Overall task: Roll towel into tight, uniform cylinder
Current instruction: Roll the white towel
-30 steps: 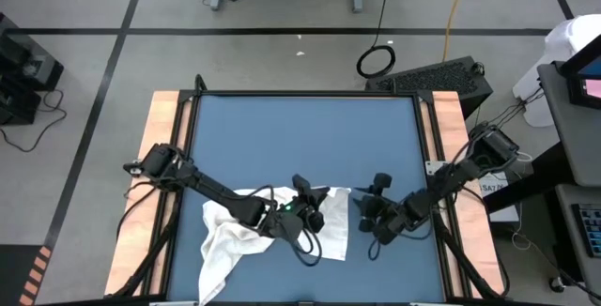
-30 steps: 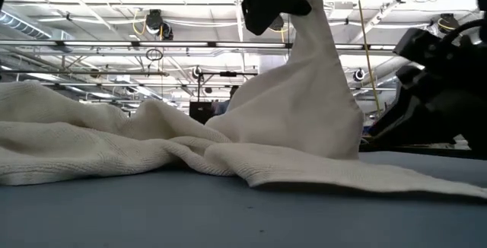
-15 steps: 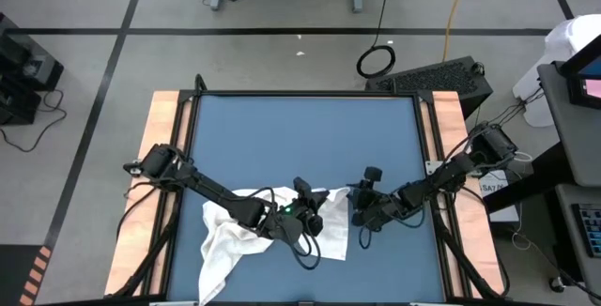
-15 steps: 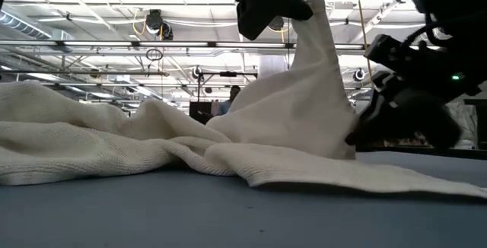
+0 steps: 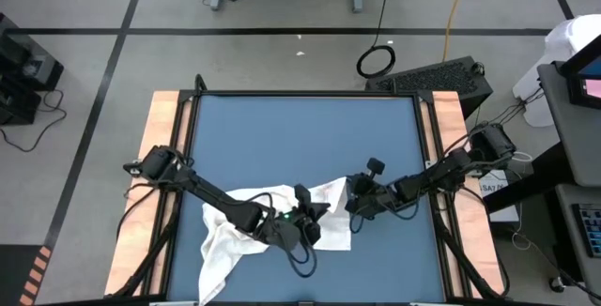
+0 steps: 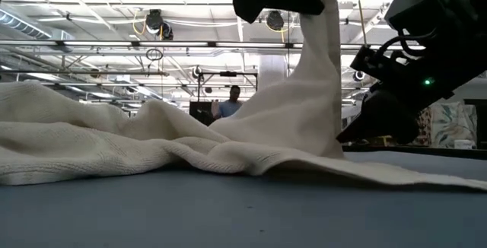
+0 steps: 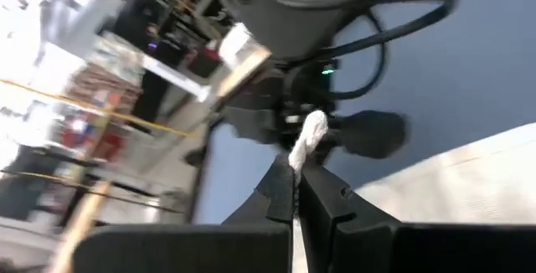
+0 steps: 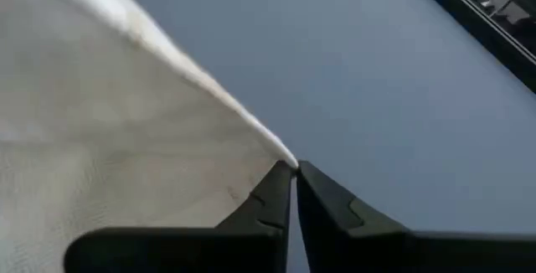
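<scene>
A: White cloth, one towel (image 5: 246,234), crumpled on the blue mat (image 5: 300,137), near edge, left of centre. Unrolled.

B: Holders?

A: Left gripper (image 5: 310,223) clamped on a corner, lifting it into a peak. Right gripper (image 5: 349,197) pinched closed on the towel's right edge, low at the mat.

B: Risks?

A: Judged: thin fabric may slip from either pinch if the arms pull apart; bunched left portion would make any roll uneven.

No lettering, label or number can be read on the towel — any printed mark on the white, thin cloth towel (image 5: 282,214) seems hidden.
</scene>
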Robot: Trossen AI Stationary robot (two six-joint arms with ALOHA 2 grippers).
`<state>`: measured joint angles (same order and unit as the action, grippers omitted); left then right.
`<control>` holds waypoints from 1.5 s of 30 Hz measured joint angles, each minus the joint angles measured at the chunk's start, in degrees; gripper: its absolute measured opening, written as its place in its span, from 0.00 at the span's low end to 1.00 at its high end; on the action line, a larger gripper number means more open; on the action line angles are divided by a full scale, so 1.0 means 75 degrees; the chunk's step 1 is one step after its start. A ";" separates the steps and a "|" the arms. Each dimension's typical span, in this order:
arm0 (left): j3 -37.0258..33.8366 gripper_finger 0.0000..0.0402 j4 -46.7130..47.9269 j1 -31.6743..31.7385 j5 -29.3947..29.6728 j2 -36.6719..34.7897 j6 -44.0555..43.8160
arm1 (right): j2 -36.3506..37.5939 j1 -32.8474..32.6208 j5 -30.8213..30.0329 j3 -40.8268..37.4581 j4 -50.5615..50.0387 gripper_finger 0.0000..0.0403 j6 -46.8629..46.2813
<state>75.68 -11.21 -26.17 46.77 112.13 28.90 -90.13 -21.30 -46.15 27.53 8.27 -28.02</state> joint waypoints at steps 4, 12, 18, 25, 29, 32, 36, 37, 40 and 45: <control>0.0006 0.01 0.0040 0.0074 -0.0134 0.0291 -0.0571 | 0.0000 -0.0008 0.0598 0.0000 0.0008 0.04 0.0015; 0.0009 0.01 0.0202 0.0072 -0.0234 0.0642 -0.0651 | 0.0132 -0.0313 0.1016 0.0000 -0.0737 0.15 -0.0213; 0.0015 0.01 0.0449 0.0029 0.1681 0.0187 0.1199 | 0.0404 -0.0890 0.1608 0.0000 -0.1061 0.25 -0.0525; 0.0210 0.01 0.0385 0.0266 0.0861 -0.0709 0.2018 | 0.0205 -0.1508 0.1791 -0.0036 0.1440 0.26 0.0754; 0.0211 0.01 0.0360 0.0500 0.0231 -0.1115 0.2070 | -0.0197 -0.1374 0.1681 -0.0029 0.2599 0.21 0.1173; 0.0213 0.01 0.0409 0.0790 -0.0143 -0.1232 0.2292 | -0.0653 -0.1124 0.1540 -0.0026 0.2865 0.15 0.0989; 0.0210 0.01 0.0515 0.1133 -0.1372 -0.1232 0.2282 | -0.1327 -0.0804 0.0731 -0.0029 0.3809 0.07 0.0999; 0.0210 0.01 0.0610 0.1209 -0.1794 -0.1235 0.2102 | -0.1466 -0.0718 0.0553 -0.0029 0.4119 0.05 0.1102; 0.0210 0.01 0.0983 0.1356 -0.2803 -0.1204 0.1219 | -0.1797 -0.0502 -0.0053 -0.0023 0.4711 0.02 0.1244; 0.0210 0.01 0.1329 0.1148 -0.3482 -0.1200 0.0782 | -0.2011 -0.0214 -0.0805 -0.0023 0.4865 0.01 0.1020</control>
<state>77.25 -1.24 -17.56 20.65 103.13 34.76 -105.21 -22.90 -52.18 27.35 44.76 -20.37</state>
